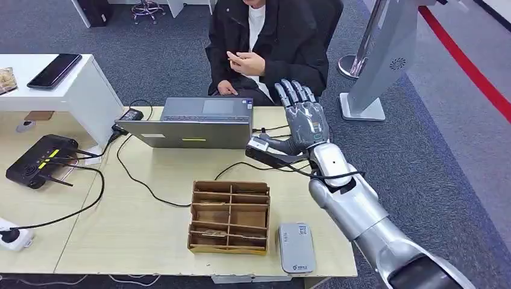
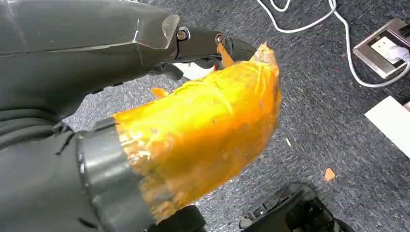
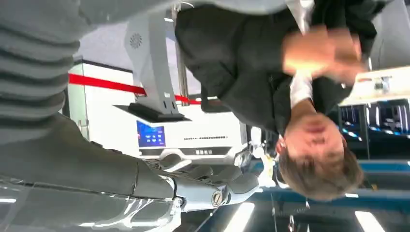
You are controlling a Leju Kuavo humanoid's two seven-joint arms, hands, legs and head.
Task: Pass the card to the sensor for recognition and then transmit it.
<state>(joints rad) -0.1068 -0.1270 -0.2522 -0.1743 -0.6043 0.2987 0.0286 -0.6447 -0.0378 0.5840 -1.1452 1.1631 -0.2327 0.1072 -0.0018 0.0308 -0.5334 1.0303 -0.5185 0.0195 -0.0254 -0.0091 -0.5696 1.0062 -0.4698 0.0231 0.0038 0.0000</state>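
Reaching toward the seated person, the right hand is held up with fingers spread, and it cannot be told if the small white thing by its thumb is the card, so it should be passed slowly and kept flat; the person's waiting hands are seen close in the right wrist view, while the grey sensor box on the table is seen in the head view.
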